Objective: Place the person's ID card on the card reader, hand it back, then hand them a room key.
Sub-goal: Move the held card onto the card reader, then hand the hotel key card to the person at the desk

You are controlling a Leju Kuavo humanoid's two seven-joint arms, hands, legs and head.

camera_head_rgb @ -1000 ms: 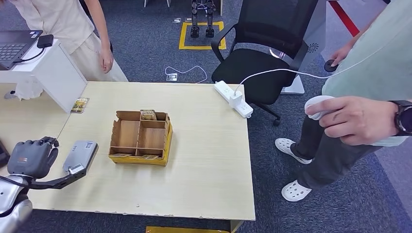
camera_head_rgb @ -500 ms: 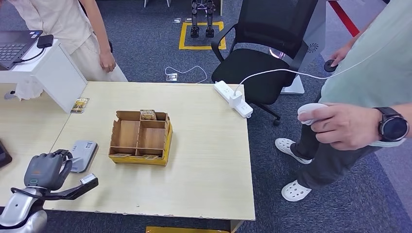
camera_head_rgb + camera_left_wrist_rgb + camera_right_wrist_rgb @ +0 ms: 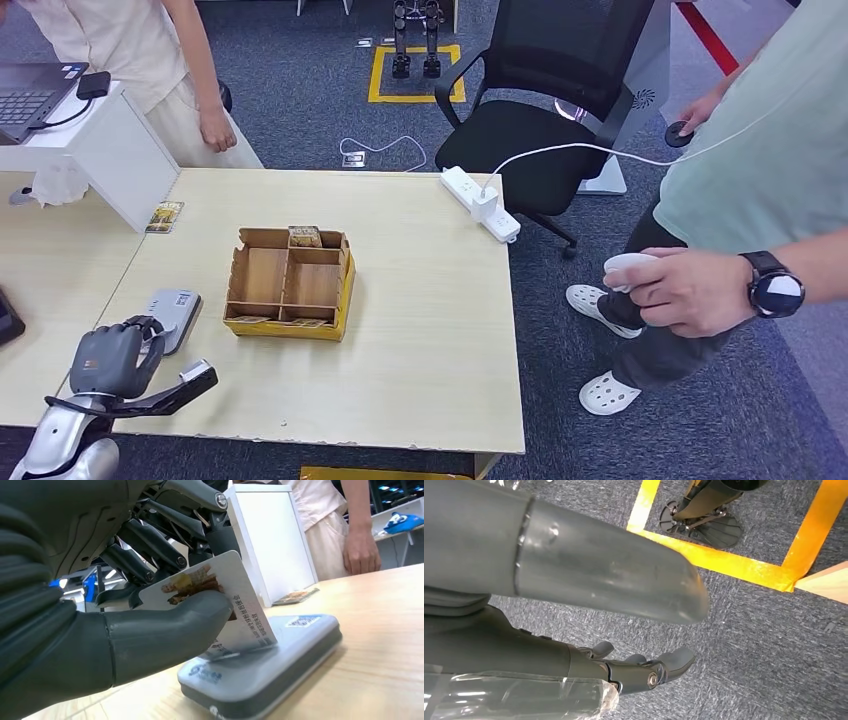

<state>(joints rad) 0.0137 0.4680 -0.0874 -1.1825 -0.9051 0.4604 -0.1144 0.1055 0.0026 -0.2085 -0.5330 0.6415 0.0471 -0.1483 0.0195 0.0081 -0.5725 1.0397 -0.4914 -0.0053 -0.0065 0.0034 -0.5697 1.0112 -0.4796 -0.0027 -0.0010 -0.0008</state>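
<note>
Bare tabletop [image 3: 420,330] right of cardboard tray [image 3: 290,283], tray just beside card reader [image 3: 170,318]; power strip [image 3: 481,204] at far edge

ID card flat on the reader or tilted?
Tilted: the left hand holds the ID card at a slant, its lower edge touching the card reader.

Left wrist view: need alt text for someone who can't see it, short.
The robot's left hand pinches an ID card between thumb and fingers, its lower edge touching the top of a grey card reader on a light wooden table. Behind stand a white box and a person in light clothing.
</note>
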